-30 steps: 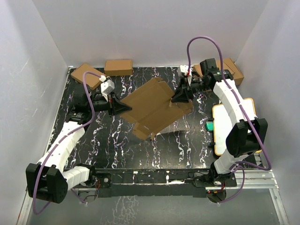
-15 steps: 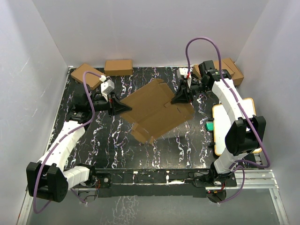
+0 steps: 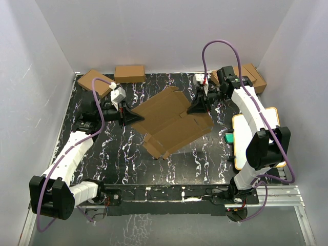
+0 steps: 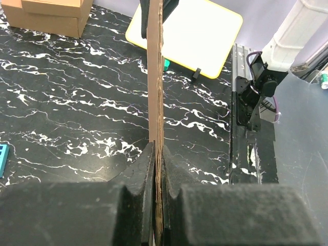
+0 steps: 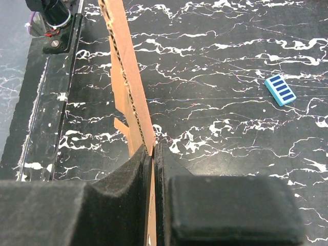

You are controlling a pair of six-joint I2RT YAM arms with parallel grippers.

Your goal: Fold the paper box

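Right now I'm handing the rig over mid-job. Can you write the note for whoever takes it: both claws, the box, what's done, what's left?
The left claw is shut on the left edge of the paper box.
The right claw is shut on its far right edge.
The paper box is an open, creased sheet spanning between the two claws over the middle of the table. I cannot tell whether its near corner touches the table.
Done: the sheet is gripped on both sides.
Left: no flap looks folded, so all the folds and the closing remain.
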